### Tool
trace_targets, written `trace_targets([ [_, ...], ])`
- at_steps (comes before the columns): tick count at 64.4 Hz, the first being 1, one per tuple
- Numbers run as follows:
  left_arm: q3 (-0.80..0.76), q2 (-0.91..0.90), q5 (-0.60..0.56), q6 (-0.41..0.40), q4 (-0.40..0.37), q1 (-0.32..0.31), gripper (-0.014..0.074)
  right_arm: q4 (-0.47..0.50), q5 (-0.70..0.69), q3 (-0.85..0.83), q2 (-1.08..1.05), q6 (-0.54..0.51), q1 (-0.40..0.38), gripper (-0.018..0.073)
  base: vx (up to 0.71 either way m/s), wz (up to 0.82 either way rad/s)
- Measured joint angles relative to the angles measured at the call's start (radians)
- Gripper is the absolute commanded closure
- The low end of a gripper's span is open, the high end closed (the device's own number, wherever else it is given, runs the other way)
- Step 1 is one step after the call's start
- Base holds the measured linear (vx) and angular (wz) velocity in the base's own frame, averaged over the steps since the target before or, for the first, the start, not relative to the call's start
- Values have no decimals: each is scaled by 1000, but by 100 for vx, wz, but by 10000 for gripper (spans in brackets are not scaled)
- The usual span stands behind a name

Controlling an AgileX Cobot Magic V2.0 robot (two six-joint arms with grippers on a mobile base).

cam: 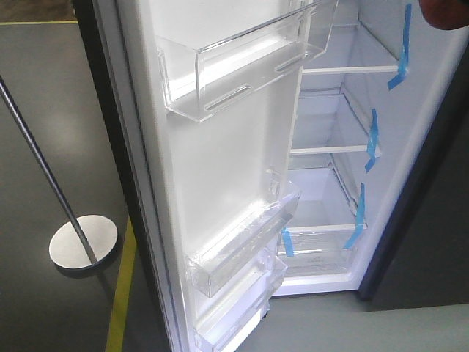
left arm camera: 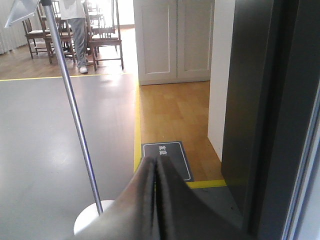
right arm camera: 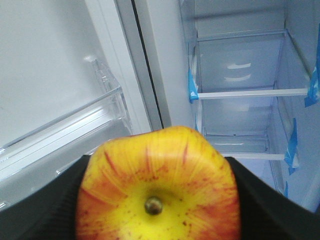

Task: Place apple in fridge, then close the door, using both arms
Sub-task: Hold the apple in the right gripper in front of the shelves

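The apple (right arm camera: 157,190), red-streaked over yellow with its stem facing the camera, is clamped between the black fingers (right arm camera: 45,205) of my right gripper (right arm camera: 157,202). It hangs in front of the open fridge (right arm camera: 250,92), whose white shelves carry blue tape (cam: 399,70). A dark red edge at the front view's top right corner may be the apple (cam: 448,13). The door (cam: 227,176) stands wide open, showing its white liner and clear bins (cam: 242,62). My left gripper (left arm camera: 156,162) is shut on nothing, beside the door's dark grey outer face (left arm camera: 250,100).
A metal pole on a round base (cam: 83,242) stands left of the door, near a yellow floor line (cam: 121,301). A dark grey panel (cam: 432,220) adjoins the fridge on the right. Beyond the left gripper lie a floor mat (left arm camera: 167,155), white cabinets (left arm camera: 175,40) and chairs.
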Motion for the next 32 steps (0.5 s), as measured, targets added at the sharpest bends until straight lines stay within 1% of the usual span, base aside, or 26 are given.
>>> trace_targets([
  [32,0,0,0,0,0,0,602,0,0,0,0,0,0,400,6,-2],
])
